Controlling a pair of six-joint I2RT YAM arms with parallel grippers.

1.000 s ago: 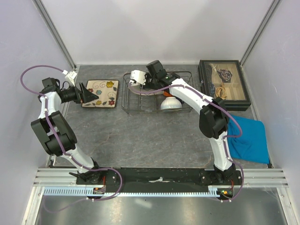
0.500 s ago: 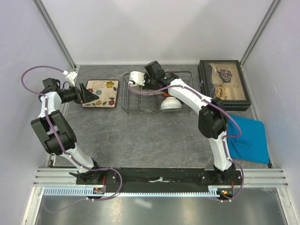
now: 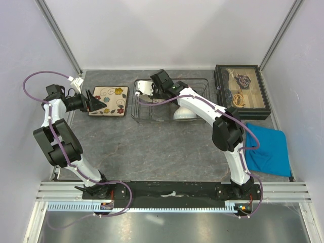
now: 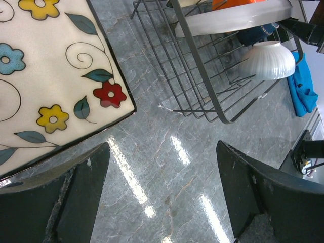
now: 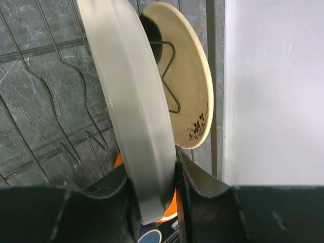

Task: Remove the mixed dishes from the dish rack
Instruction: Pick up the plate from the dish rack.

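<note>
- Your right gripper [image 5: 154, 172] is clamped on the rim of the round pale plate [image 5: 126, 101], holding it on edge over the dish rack's [image 3: 152, 121] left end.
- A cream plate [image 5: 190, 91] stands just behind the plate, inside the rack.
- Your left gripper [image 4: 162, 172] gapes empty left of the rack, beside the square cream plate [image 4: 50, 76].
- You'll likely carry the plate leftward past the rack's rim; keep its lower edge above the wires.

Square flower plate [image 3: 108, 100] flat, upper left; round pale plate [image 3: 144, 88] on edge over dish rack [image 3: 152, 121]; white bowl [image 3: 183, 112] inside.
</note>
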